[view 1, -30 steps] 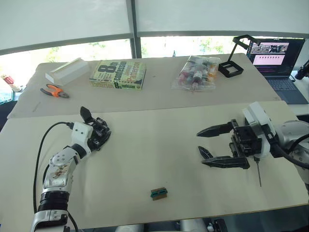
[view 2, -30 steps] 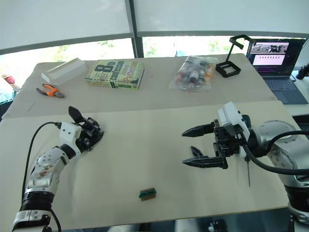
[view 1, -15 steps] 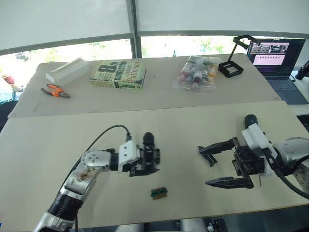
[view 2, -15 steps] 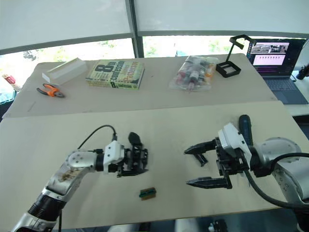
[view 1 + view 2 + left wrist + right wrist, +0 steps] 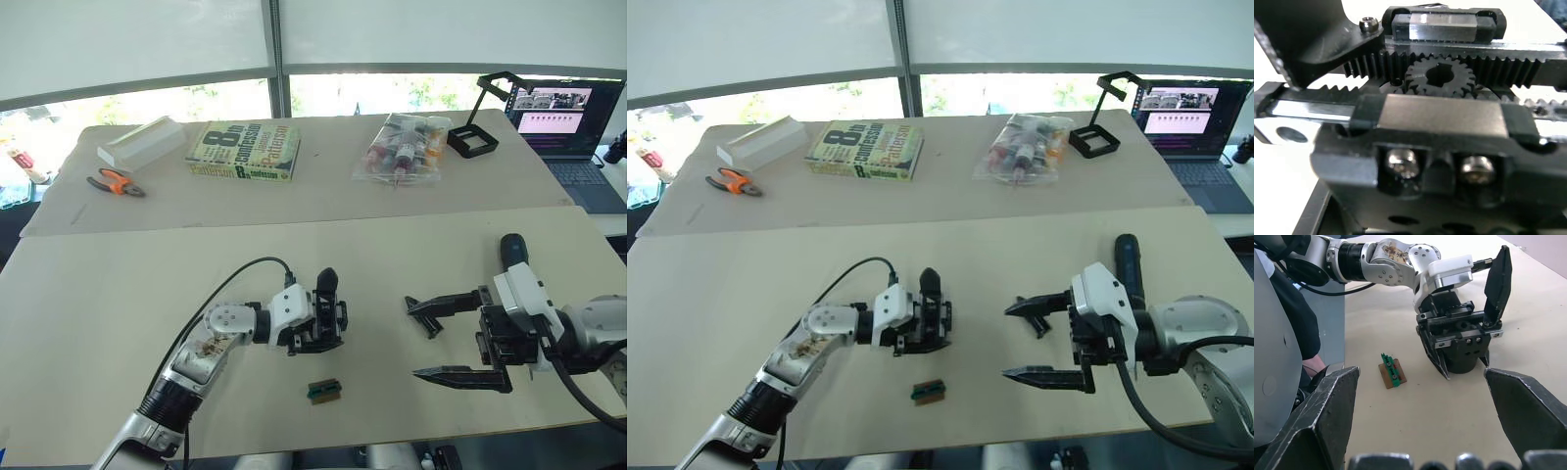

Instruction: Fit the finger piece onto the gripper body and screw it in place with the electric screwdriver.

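Note:
My left gripper [image 5: 315,338] is shut on the gripper body [image 5: 321,315], a black block resting on the table's middle with one pointed finger [image 5: 1498,279] sticking up. The left wrist view shows its gear and toothed racks [image 5: 1435,78] close up. To its right my right gripper [image 5: 413,339] stands wide open well above the table, pointing at the body. The finger piece [image 5: 432,329], a small black wedge, lies on the table between the open fingers, close to the farther one. The electric screwdriver [image 5: 511,250] shows as a black cylinder behind the right wrist; how it is held is hidden.
A small green-and-brown block [image 5: 322,391] lies near the front edge, just in front of the gripper body. On the far table are a book [image 5: 245,150], orange pliers [image 5: 115,182], a white box [image 5: 142,142], a bag of bottles [image 5: 402,145], a black stand [image 5: 485,127] and a laptop [image 5: 568,113].
My left arm has carried the gripper body from the far left to the table's middle, still edging right. The right gripper has dropped lower and turned towards it.

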`<action>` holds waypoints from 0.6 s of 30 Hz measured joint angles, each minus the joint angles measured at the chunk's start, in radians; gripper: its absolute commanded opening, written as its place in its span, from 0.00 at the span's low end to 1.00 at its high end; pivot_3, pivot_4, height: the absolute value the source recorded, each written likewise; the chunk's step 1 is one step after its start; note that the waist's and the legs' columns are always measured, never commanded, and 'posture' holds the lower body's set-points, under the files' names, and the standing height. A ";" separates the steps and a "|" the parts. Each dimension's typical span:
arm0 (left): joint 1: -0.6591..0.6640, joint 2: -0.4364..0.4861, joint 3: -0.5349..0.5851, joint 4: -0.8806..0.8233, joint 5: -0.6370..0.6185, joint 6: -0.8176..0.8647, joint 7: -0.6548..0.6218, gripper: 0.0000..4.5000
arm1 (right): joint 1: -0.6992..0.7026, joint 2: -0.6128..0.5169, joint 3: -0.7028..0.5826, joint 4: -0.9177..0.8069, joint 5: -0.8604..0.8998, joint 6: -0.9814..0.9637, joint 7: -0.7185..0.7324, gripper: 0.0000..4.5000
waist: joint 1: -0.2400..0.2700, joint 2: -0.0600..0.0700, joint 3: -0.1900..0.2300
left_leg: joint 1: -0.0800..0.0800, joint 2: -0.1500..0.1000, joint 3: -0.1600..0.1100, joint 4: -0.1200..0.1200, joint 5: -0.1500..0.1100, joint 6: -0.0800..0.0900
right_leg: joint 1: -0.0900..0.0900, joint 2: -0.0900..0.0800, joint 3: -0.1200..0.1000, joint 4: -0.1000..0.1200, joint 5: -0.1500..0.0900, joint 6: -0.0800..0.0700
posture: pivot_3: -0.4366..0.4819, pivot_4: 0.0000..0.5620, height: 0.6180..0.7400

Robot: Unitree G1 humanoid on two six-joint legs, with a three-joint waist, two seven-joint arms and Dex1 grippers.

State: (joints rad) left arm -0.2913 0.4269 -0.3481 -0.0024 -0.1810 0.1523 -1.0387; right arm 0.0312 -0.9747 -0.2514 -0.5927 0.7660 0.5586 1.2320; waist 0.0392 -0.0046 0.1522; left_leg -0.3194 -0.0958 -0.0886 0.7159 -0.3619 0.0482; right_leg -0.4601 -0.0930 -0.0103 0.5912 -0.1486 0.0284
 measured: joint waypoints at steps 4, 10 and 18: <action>0.000 0.000 0.000 0.006 0.001 -0.008 0.000 0.78 | 0.006 0.000 0.000 0.000 -0.007 -0.009 -0.001 1.00 | 0.000 0.000 0.000 | 0.000 0.000 0.000 0.000 0.000 0.000 | 0.000 0.000 0.000 0.001 0.000 0.000 | 0.48 0.27 1.00; 0.025 0.042 0.017 -0.010 -0.005 -0.016 -0.013 0.99 | 0.023 0.000 0.000 0.002 -0.021 -0.030 -0.005 1.00 | -0.003 0.000 0.000 | 0.001 0.001 0.001 -0.001 0.000 0.000 | 0.000 0.000 0.001 0.001 0.000 0.000 | 0.48 0.27 1.00; 0.181 0.321 0.231 -0.324 -0.224 0.187 -0.098 0.99 | -0.045 -0.113 -0.031 0.019 -0.022 0.116 -0.100 1.00 | -0.013 0.000 0.000 | 0.001 0.002 0.002 -0.001 -0.001 0.001 | 0.000 0.000 0.000 0.001 0.000 0.000 | 0.48 0.27 1.00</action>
State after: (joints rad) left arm -0.1106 0.7478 -0.1176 -0.3268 -0.4046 0.3391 -1.1372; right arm -0.0133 -1.0880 -0.2828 -0.5733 0.7441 0.6745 1.1325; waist 0.0257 -0.0047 0.1525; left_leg -0.3183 -0.0943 -0.0866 0.7150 -0.3625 0.0488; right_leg -0.4603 -0.0931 -0.0102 0.5922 -0.1488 0.0282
